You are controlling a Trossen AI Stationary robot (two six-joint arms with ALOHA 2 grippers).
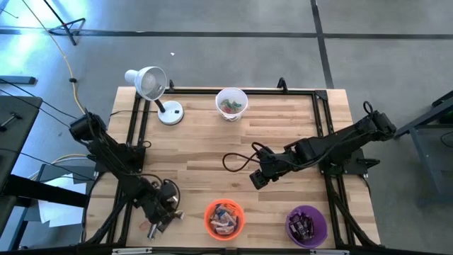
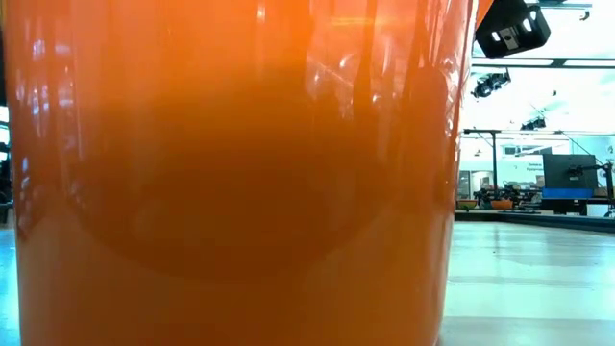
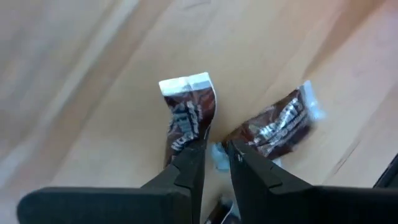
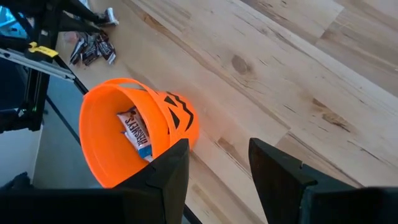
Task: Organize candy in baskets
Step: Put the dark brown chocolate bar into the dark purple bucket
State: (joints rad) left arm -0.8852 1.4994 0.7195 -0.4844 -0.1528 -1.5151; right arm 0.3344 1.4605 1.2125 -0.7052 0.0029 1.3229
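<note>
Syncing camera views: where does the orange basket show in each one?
High view: orange basket at the table's near edge, between the left gripper and the purple basket.
Low view: its wall fills nearly the whole picture.
Left wrist view: not in it; only brown-wrapped candy on wood.
Right wrist view: beyond the right gripper, candy inside.
Shared landmark: the wooden tabletop.

Three baskets: white (image 1: 231,103), orange (image 1: 224,219), purple (image 1: 306,225); one lamp (image 1: 152,88); two arms.
</note>
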